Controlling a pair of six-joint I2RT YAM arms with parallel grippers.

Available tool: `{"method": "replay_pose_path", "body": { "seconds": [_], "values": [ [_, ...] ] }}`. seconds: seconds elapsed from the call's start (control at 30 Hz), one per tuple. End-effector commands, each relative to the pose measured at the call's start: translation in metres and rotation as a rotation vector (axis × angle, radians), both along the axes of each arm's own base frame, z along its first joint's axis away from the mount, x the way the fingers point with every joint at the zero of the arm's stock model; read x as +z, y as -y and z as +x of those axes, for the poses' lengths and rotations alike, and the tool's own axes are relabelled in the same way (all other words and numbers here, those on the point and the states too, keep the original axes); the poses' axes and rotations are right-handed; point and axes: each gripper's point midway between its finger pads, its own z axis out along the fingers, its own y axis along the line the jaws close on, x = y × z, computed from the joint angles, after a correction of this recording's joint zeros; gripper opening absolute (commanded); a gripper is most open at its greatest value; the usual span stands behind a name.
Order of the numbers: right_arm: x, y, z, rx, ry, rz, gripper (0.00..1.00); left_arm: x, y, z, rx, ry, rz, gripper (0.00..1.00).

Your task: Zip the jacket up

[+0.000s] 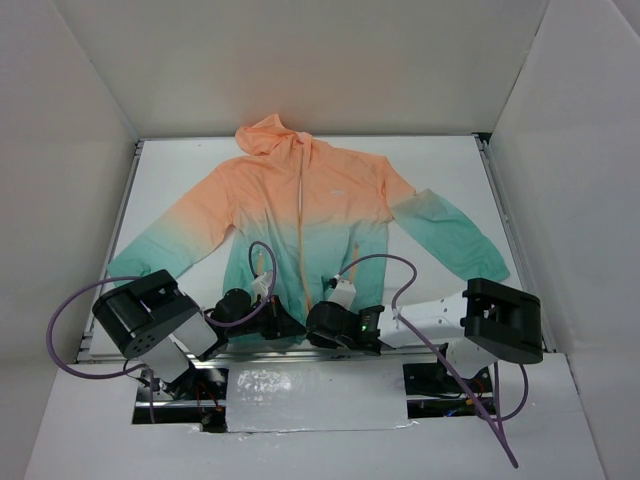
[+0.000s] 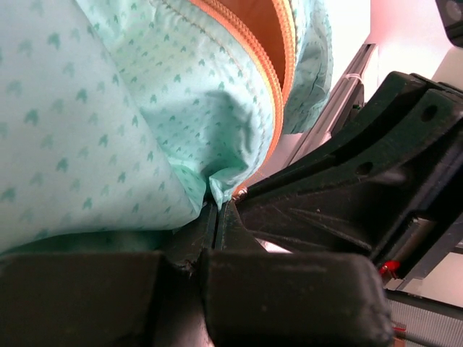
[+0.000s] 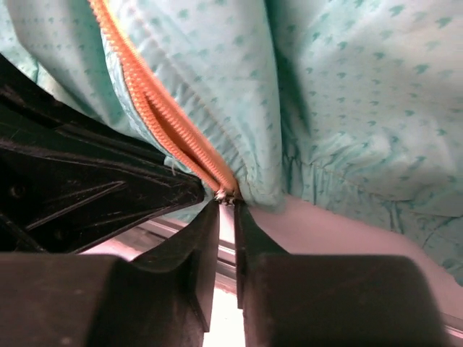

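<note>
**Both pincers at the hem, zipper start being set up**

The left pincer (image 2: 219, 210) is clamped on the teal hem (image 2: 108, 228) of the jacket (image 1: 300, 220), its fingers pressed together on a fold of cloth right beside the bottom of the zipper (image 3: 155, 119). The right pincer (image 3: 226, 206) sits just beside it, its fingers drawn close with only a slim gap. Their tips meet at a small metal piece (image 3: 226, 195) at the zipper's lower end. Whether they truly grip that piece cannot be told from here.

Above the pinch, in the left wrist view, the two orange zipper edges stand apart and show the lining. The step in hand therefore looks like the start: getting the two bottom ends together. The next move likely calls for a firm hold on the metal piece while the left pincer keeps the hem taut, then a straight pull up the front toward the hood. Slack cloth near the teeth could snag.

The jacket lies flat on the white desk (image 1: 440, 165), hood far from the arms, sleeves spread, hem at the near edge. A metal rail (image 2: 340, 101) runs along that edge. Plain white walls (image 1: 300, 60) close the desk in on three sides, and purple cables (image 1: 60, 330) loop off the arms.
</note>
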Motion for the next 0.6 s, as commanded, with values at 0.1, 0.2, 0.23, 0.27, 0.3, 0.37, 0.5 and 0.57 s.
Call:
{"method": "replay_pose_path", "body": {
  "seconds": [0.1, 0.2, 0.23, 0.27, 0.3, 0.37, 0.5, 0.57],
  "values": [
    [-0.011, 0.026, 0.008, -0.046, 0.042, -0.111, 0.26, 0.016, 0.008, -0.004, -0.057, 0.055, -0.057, 0.0],
    [-0.01, 0.026, 0.008, -0.036, 0.043, -0.133, 0.4, 0.017, 0.008, -0.004, -0.057, 0.059, -0.061, 0.0],
    [-0.008, 0.023, 0.01, -0.028, 0.049, -0.138, 0.41, 0.016, 0.008, -0.005, -0.06, 0.054, -0.059, 0.0],
    [-0.008, 0.022, 0.009, -0.023, 0.049, -0.143, 0.42, 0.016, 0.009, -0.005, -0.061, 0.052, -0.058, 0.0],
    [-0.008, 0.022, 0.009, -0.016, 0.048, -0.147, 0.43, 0.016, 0.009, -0.005, -0.063, 0.055, -0.062, 0.0],
    [-0.008, 0.021, 0.008, -0.01, 0.046, -0.148, 0.43, 0.016, 0.009, -0.005, -0.061, 0.053, -0.063, 0.0],
    [-0.011, 0.018, 0.008, -0.007, 0.047, -0.146, 0.41, 0.018, 0.01, -0.005, -0.066, 0.058, -0.07, 0.0],
    [-0.019, 0.021, 0.008, -0.01, 0.044, -0.186, 0.4, 0.019, 0.011, -0.005, -0.069, 0.06, -0.073, 0.0]
  ]
}}
